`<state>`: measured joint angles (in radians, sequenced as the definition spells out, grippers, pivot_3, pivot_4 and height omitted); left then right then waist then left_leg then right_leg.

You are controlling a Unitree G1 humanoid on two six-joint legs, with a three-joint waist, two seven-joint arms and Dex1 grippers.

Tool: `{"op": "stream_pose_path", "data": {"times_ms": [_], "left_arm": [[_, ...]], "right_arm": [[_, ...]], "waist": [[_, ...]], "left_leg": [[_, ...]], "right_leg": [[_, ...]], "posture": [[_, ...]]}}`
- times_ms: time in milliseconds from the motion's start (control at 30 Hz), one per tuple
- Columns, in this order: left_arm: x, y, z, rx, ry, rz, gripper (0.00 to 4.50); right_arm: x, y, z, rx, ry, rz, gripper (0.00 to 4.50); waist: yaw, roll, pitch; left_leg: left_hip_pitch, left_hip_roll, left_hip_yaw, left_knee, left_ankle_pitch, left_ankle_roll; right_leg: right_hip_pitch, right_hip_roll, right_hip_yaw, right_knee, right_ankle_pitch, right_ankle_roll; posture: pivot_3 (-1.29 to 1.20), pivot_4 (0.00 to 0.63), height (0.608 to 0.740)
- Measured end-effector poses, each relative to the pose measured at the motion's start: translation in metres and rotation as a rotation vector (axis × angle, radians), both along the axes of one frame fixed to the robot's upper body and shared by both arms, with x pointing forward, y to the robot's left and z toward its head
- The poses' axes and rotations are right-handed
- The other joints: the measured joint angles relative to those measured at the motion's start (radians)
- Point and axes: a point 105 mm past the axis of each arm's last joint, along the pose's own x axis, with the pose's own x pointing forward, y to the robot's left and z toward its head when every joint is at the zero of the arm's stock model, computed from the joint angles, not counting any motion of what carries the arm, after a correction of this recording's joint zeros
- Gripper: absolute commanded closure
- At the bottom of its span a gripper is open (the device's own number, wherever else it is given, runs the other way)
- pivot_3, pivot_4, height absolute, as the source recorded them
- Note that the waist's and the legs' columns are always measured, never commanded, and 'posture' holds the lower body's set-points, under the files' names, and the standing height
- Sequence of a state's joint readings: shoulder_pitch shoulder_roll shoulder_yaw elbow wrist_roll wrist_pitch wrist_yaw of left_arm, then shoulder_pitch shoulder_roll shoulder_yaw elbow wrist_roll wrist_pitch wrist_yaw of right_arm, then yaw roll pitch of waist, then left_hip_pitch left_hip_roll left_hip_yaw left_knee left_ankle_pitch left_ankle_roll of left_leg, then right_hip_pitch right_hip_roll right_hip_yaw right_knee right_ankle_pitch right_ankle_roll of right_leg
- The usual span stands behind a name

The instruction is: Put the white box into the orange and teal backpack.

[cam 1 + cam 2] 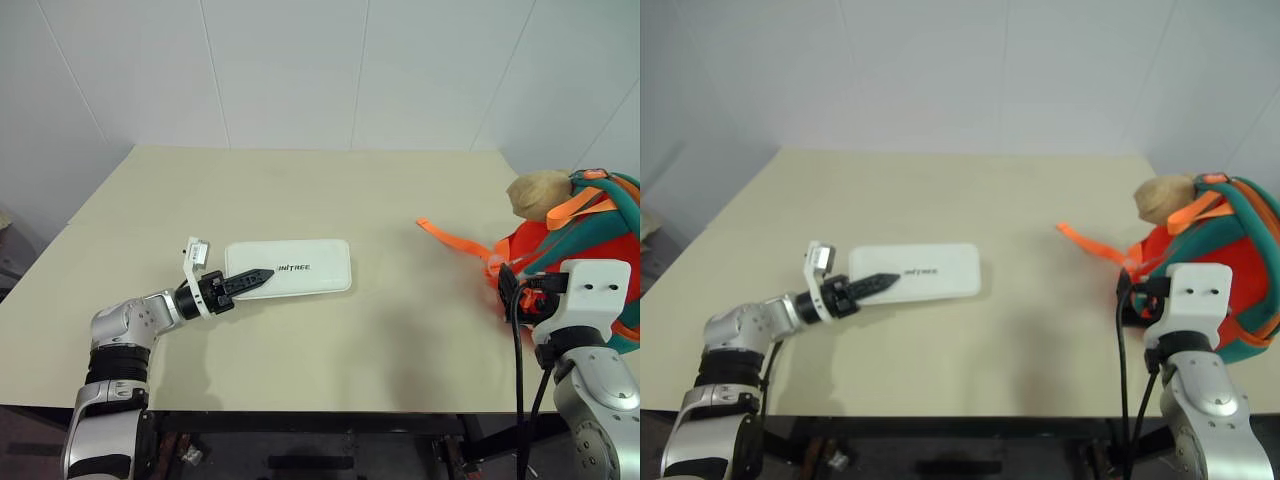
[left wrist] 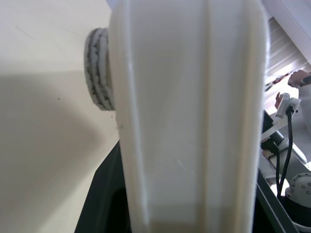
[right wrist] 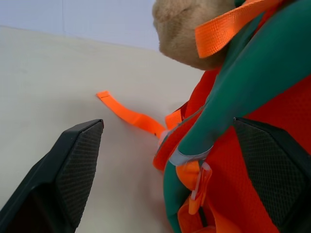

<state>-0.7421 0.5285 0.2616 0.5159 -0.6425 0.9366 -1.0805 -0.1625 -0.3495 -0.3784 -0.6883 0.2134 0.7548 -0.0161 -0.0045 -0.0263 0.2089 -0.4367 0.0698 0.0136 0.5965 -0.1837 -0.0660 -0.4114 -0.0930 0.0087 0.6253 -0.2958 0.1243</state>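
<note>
On my left, the left gripper (image 1: 252,278) reaches in level from the near left of the pale beige wooden tabletop (image 1: 300,190). Its black fingers (image 1: 245,280) are drawn in narrow on the left end of the flat, elongated white box with rounded corners and small dark lettering (image 1: 300,268); one finger lies across the top face. In the left wrist view the white box fills the space between the dark finger bases, so I read this as a pinch on its short end. The white box is held up off the tabletop, left of the table's middle, long side running across my view.

From the white box rightward the tabletop is bare and open up to a loose orange webbing strap (image 1: 455,238) trailing flat on the surface. That strap leads to the small bright orange backpack with teal trim (image 1: 590,235), standing at the right edge of the table, well apart from the white box. A tan fuzzy plush toy (image 1: 540,194) sits at its upper far side.

The right gripper (image 3: 170,160) is just beside the backpack on its near side. In the right wrist view its two black textured fingers (image 3: 80,155) stand spread wide, one over bare table, the other against the orange fabric, with a teal strap between them. They pinch nothing.
</note>
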Motion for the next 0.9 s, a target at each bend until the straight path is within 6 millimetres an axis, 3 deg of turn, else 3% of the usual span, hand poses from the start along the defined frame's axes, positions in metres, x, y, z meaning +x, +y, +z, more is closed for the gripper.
{"op": "stream_pose_path", "data": {"times_ms": [167, 333, 433, 633, 800, 900], "left_arm": [[-0.004, 0.003, -0.004, -0.008, -0.001, 0.027, 3.15], [-0.007, 0.008, 0.001, -0.027, -0.031, 0.068, 3.15], [-0.011, 0.011, -0.003, -0.029, -0.025, 0.091, 3.15], [-0.015, 0.019, -0.002, -0.041, -0.034, 0.149, 3.15], [-0.017, 0.023, -0.005, -0.051, -0.027, 0.18, 3.15], [-0.017, 0.024, -0.007, -0.049, -0.028, 0.192, 3.15]], "right_arm": [[0.032, -0.023, -0.017, 0.011, 0.043, -0.047, 0.0], [0.06, -0.036, -0.009, 0.023, -0.011, -0.073, 0.0], [0.073, -0.042, -0.004, 0.042, -0.056, -0.089, 0.54], [0.08, -0.041, 0.004, 0.043, -0.12, -0.083, 2.58], [0.086, -0.016, 0.007, 0.034, -0.141, 0.029, 4.26], [0.091, 0.015, 0.019, 0.08, -0.175, 0.212, 4.44]], "waist": [[0.0, 0.0, 0.0], [-0.003, 0.0, 0.0], [-0.005, 0.0, 0.0], [-0.007, 0.0, 0.0], [-0.019, 0.0, 0.0], [-0.031, 0.0, 0.0]], "left_leg": [[0.0, 0.0, 0.0, 0.0, 0.001, 0.001], [0.0, 0.0, 0.0, 0.0, 0.001, 0.001], [0.0, 0.0, 0.0, -0.001, 0.001, 0.0], [0.0, 0.0, 0.0, -0.001, 0.001, 0.0], [0.001, 0.0, 0.0, 0.0, 0.002, 0.0], [0.001, 0.0, 0.0, 0.0, 0.002, 0.0]], "right_leg": [[0.0, 0.0, 0.0, 0.001, 0.0, 0.0], [0.0, 0.0, 0.0, 0.001, 0.001, 0.001], [0.0, 0.0, 0.0, 0.001, 0.001, 0.001], [0.0, 0.0, 0.0, 0.001, 0.001, 0.001], [0.0, 0.0, 0.001, 0.002, 0.001, 0.002], [0.0, 0.0, 0.001, 0.003, 0.002, 0.003]], "posture": [[0.0, 0.15, 0.74], [0.0, 0.15, 0.74], [0.0, 0.15, 0.74], [0.0, 0.15, 0.74], [0.0, 0.15, 0.74], [0.0, 0.15, 0.74]]}}
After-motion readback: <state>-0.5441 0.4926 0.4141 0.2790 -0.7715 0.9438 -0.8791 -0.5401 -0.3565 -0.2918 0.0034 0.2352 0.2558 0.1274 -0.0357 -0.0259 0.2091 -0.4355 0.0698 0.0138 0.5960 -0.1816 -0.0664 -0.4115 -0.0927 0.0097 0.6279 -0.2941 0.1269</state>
